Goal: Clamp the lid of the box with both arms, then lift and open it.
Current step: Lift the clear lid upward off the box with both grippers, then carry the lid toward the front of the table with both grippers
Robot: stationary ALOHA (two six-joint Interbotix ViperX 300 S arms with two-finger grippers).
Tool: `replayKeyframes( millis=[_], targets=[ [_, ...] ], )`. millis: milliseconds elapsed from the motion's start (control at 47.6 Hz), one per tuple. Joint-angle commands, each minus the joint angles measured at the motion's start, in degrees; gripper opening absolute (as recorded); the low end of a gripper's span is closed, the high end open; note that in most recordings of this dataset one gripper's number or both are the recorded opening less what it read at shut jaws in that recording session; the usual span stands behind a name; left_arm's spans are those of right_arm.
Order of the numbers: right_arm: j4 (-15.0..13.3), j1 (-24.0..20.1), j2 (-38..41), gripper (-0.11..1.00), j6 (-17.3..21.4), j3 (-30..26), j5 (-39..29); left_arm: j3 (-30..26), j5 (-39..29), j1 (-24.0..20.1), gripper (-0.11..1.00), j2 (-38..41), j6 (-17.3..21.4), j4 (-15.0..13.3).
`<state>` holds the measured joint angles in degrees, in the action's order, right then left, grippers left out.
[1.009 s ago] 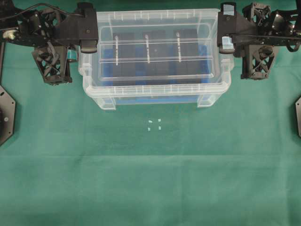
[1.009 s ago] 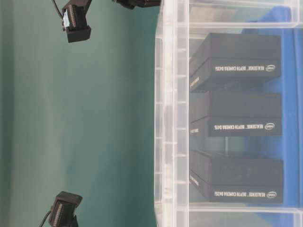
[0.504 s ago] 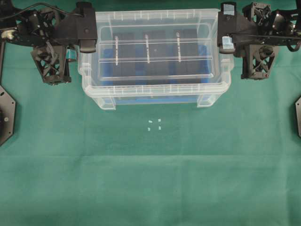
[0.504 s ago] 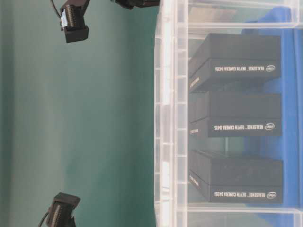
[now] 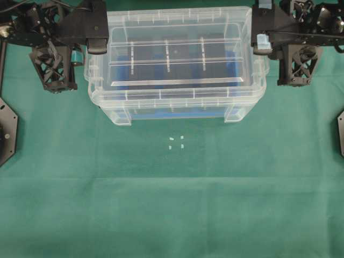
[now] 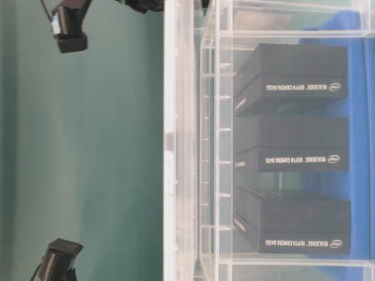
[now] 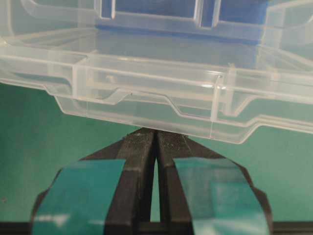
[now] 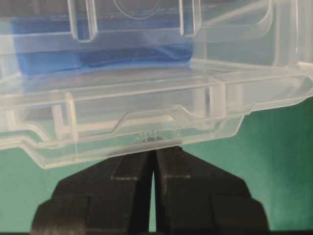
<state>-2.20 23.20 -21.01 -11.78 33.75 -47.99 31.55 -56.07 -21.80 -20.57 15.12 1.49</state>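
Observation:
The clear lid hangs level above the box, held at both short ends. My left gripper, with teal tape bands, is shut under the lid's left edge tab, its jaws pinched together under the rim. At the opposite end my right gripper is shut under the right tab, tips meeting beneath it. The table-level view shows the lid standing apart from the box rim. Three black slabs and a blue lining lie inside.
Green cloth covers the table. Small white marks sit in front of the box. Black base plates stand at the left edge and right edge. The lattice wrists flank the box.
Both grippers have risen with the lid clamped between them. The lid has come off the box, and a gap shows between them in the table-level view.

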Motion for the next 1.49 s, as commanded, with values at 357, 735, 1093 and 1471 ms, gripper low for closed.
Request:
replayKeyframes(
  millis=[357, 735, 1093, 1471],
  targets=[
    [0.26, -1.67, -2.81, 0.0, 0.62, -4.22, -0.7, -6.33, -2.64, 2.11, 0.01, -0.97, 0.0, 0.09],
    [0.26, -4.39, -3.25, 0.0, 0.97, -4.22, -2.29, -6.5, -3.43, 4.66, 0.01, -1.05, -1.14, 0.09],
    [-2.9, -11.43, -4.57, 0.0, 9.76, -4.22, -4.66, -6.68, -5.63, 11.07, 0.01, -1.05, -6.94, 0.53],
    [-12.48, -24.79, -4.31, 0.0, 25.22, -4.04, -7.56, -6.77, -8.26, 20.21, 0.01, -1.14, -15.82, 1.41]
  ],
)
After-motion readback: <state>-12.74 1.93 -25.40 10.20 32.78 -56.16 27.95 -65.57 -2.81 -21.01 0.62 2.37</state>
